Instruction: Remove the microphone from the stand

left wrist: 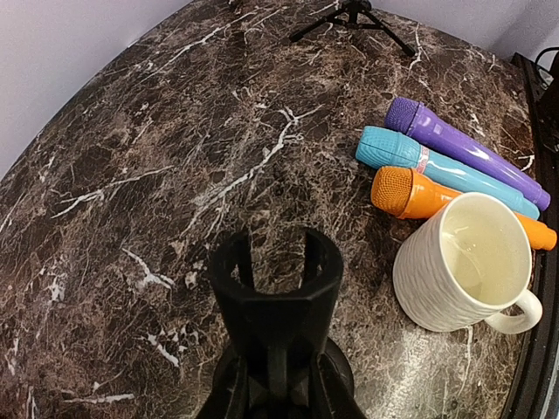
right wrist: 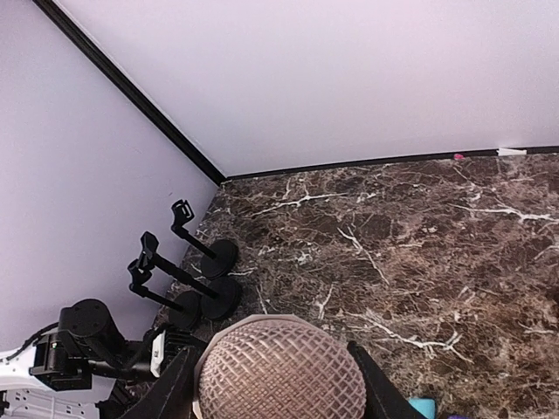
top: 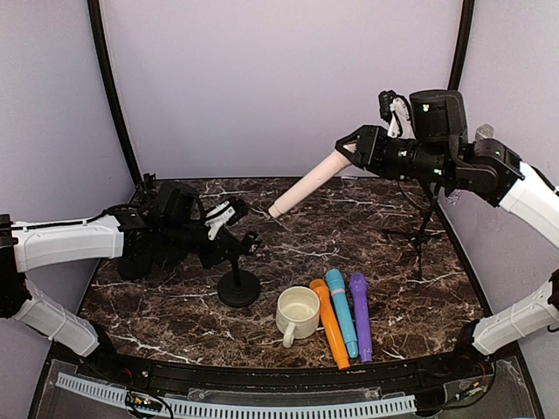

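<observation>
Mesh head of the microphone point(right wrist: 279, 371) fills the bottom of my right wrist view. The right pincer point(top: 345, 155) is clamped on the pink body just below that head. From above, the microphone hangs in the air over the 1 o'clock part of the table point(top: 384, 288), its long tail slanting down toward 8 o'clock. It is already free of the stand point(top: 238, 286), which sits at about 7 o'clock with its clip point(left wrist: 273, 275) empty. The left pincer point(left wrist: 275, 393) is closed tight on the stem just under that clip.

My worries from here:
- I am holding near one end, so the long tail can lever in the grip. A quick swing could let it rotate or slip out.
- The tail tip points toward the left arm. Lowering along that line could knock the stand or the arm.
- The mug point(top: 297, 312) and three coloured microphones point(top: 342, 316) crowd the 5 to 6 o'clock edge, and a tripod point(top: 424, 231) stands at 3 o'clock. A careless set-down could roll one off or tip the mug.
- If the left pincer lets go off-balance, the stand may topple.
</observation>
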You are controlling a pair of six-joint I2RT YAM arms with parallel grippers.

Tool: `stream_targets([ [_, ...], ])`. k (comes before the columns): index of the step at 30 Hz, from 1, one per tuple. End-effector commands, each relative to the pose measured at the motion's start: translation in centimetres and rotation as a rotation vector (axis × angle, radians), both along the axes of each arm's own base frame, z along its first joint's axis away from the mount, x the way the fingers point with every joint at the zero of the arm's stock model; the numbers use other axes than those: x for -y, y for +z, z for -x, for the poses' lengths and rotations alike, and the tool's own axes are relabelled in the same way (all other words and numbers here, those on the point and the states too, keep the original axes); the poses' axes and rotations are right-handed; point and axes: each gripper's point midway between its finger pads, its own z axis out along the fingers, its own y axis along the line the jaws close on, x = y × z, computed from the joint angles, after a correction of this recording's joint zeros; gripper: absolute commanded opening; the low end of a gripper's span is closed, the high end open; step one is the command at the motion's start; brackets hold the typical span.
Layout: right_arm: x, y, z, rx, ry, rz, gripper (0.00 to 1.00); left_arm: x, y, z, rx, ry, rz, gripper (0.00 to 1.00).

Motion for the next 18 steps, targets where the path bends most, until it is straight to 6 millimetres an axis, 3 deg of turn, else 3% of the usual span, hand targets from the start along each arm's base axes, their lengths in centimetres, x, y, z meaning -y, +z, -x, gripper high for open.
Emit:
stream_targets([
  [1, 3.8, 0.1, 0.8, 0.000, -0.084, 0.056, 0.00, -1.9, -2.1, -0.4, -0.040, 0.104, -0.093, 0.00],
  [6, 7.6, -1.9, 3.1, -0.089, -0.110, 0.176, 0.00, -3.7, -1.3, -0.7, -0.073, 0.252, -0.083, 0.00],
  [13, 11.2, -6.5, 5.4, -0.263, -0.128, 0.389, 0.00, -10.2, 0.8, -0.5, -0.092, 0.554, -0.117, 0.00],
  [18, 11.9, -8.9, 6.1, -0.357, -0.103, 0.451, 0.00, -14.5, 1.3, -0.1, -0.133, 0.703, -0.095, 0.00],
])
